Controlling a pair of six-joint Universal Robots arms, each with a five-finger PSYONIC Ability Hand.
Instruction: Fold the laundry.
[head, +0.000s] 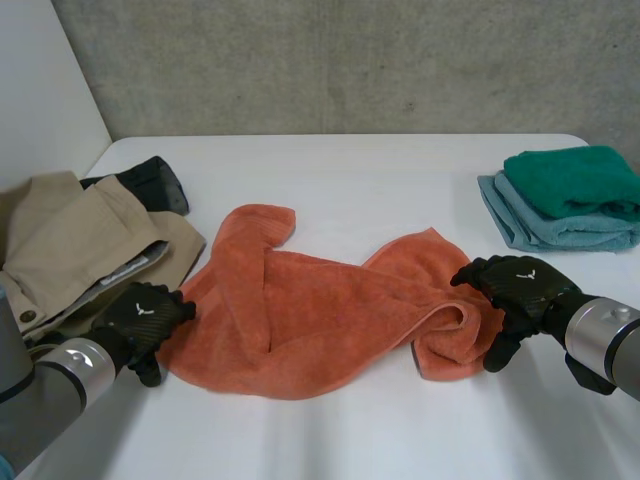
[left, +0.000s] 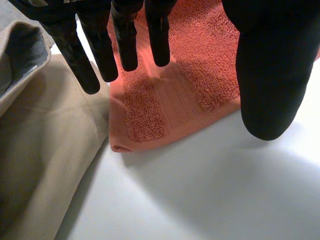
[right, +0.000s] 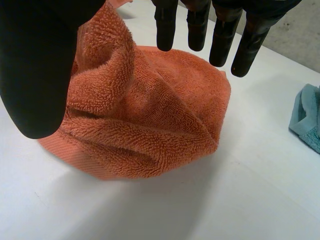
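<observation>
Done: green and blue towels (head: 565, 205) folded, stacked beside orange towel (head: 320, 310) | Pending: orange towel crumpled, beige trousers (head: 80, 240) unfolded | left robot hand (head: 145, 315), right robot hand (head: 515, 285) at its ends, fingers wide, empty

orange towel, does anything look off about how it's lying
Yes. The orange towel is not flat: its end at the right hand is bunched into a rolled lump, and its far corner is curled over. Nothing looks damaged.
</observation>
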